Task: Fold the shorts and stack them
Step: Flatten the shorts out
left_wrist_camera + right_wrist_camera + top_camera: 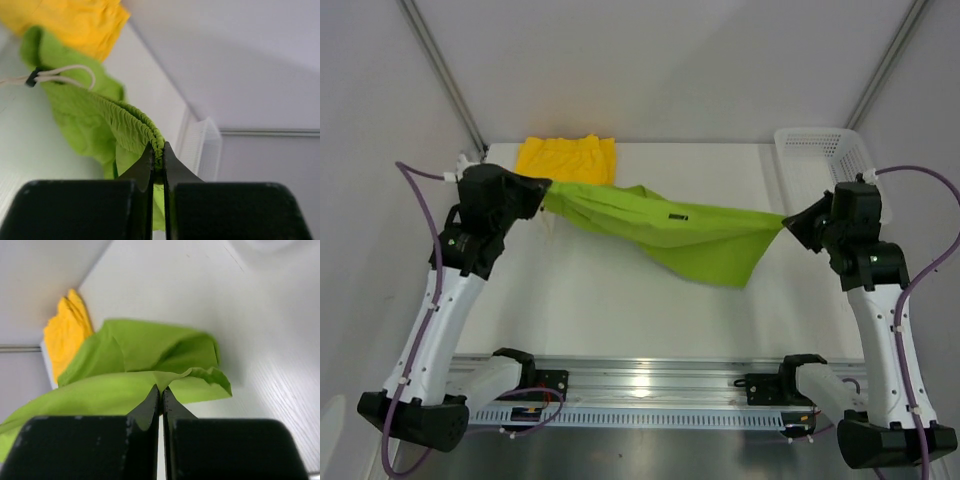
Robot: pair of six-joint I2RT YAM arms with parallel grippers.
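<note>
We see our right gripper [160, 395] pinched shut on a thin edge of the lime green shorts [150, 347], its two dark fingers meeting with the cloth caught between them. The green fabric spreads away from the fingers in loose folds over the white table [200, 290]. Beyond it, at the left, the yellow shorts [65, 335] lie bunched near the table's edge.

no legible text; only a small dark mark [675, 215] on the lime green shorts [720, 245], too small to read
</note>
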